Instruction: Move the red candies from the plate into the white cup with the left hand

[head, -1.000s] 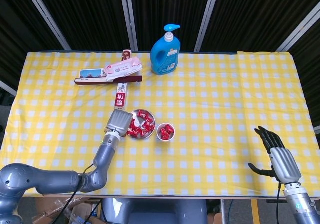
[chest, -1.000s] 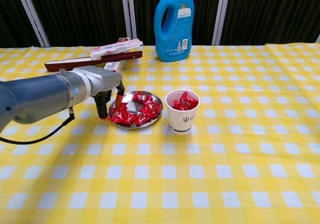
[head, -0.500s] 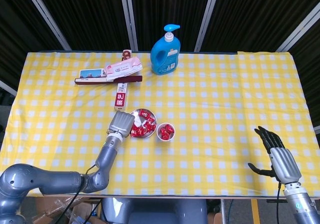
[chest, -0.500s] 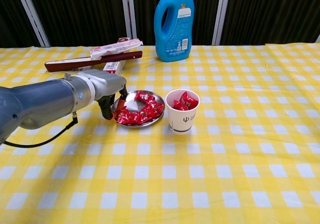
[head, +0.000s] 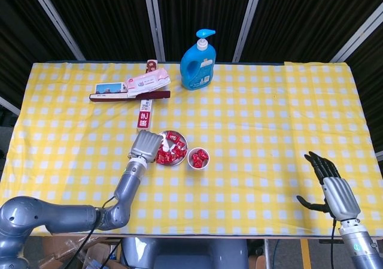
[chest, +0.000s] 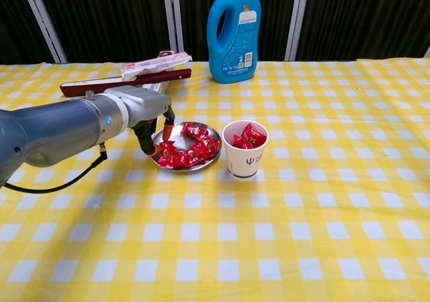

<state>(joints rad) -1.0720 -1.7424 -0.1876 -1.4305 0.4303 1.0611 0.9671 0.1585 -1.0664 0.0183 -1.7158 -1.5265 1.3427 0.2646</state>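
1. Currently heaped: red candies (chest: 183, 153) on steel plate (chest: 209, 131), just left of white cup (chest: 244, 158).
2. Left hand (chest: 149, 114) over plate's left rim; grasp unclear.
3. Right hand (head: 333, 188) spread, idle.
4. Likely light, crinkly, slippery; pinch across wrapper body.

Wide bare worktop (chest: 302, 235) across lower and right frame; hemmed in only upper centre by blue bottle (chest: 234, 31), upper left by flat packets (chest: 127, 79).

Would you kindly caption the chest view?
Left hand reaches over plate of red candies beside white cup.
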